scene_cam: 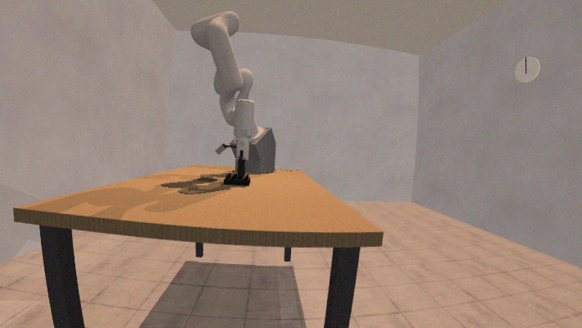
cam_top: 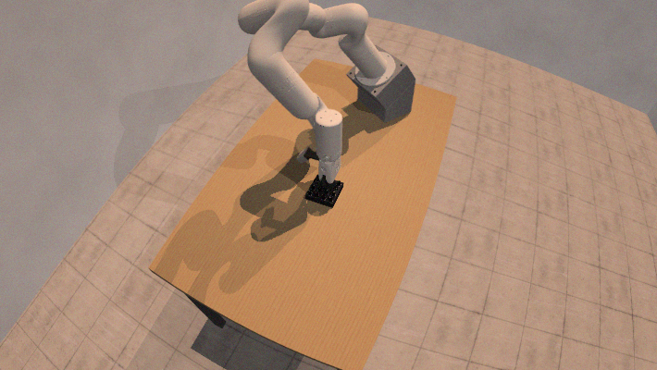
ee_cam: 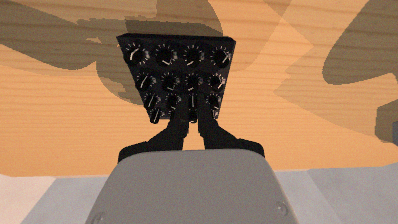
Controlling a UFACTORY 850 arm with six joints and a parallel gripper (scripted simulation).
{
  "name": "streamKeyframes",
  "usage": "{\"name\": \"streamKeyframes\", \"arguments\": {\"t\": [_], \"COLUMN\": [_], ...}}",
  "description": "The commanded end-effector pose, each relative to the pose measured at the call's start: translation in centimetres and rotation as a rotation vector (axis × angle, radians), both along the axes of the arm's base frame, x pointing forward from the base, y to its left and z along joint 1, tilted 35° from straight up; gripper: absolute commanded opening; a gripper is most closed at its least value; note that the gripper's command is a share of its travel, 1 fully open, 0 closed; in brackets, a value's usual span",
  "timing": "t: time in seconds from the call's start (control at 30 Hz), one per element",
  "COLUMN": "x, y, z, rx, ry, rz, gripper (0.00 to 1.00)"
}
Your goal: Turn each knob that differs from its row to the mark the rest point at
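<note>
The black knob box (cam_top: 319,201) (scene_cam: 237,183) (ee_cam: 175,37) stands on the table with four rows of knobs. My gripper (cam_top: 326,181) (scene_cam: 241,174) (ee_cam: 193,102) points down over it. In the wrist view its fingers stand close on both sides of a knob (ee_cam: 193,102), the third from the left in the third row from the top. The gripper looks shut on it; its white line runs up and down the picture. The top-left knob (ee_cam: 135,53) has a slanted line. The fingers partly hide neighbouring knobs. Printed names and the socket cannot be made out.
The wooden table (cam_top: 352,259) (scene_cam: 287,213) (ee_cam: 75,135) carries broad arm shadows. The grey arm base (cam_top: 390,94) (scene_cam: 264,153) stands behind the box. A small dark and grey part (cam_top: 311,154) (scene_cam: 221,148) shows beside the wrist.
</note>
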State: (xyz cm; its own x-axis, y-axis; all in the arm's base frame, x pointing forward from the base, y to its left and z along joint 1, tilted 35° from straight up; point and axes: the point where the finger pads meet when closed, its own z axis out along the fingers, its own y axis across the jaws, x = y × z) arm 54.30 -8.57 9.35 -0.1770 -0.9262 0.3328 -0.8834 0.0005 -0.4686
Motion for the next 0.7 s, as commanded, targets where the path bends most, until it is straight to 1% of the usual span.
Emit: {"name": "streamKeyframes", "arguments": {"t": [0.0,0.47,0.53,0.67], "x": [0.03,0.03,0.03,0.03], "y": [0.02,0.02,0.02,0.02], "z": [0.04,0.04,0.04,0.04], "rx": [-0.013,-0.110,-0.110,-0.148], "ry": [0.011,0.096,0.096,0.129], "rz": [0.024,0.208,0.208,0.279], "gripper": [0.08,0.08,0.08,0.08]}}
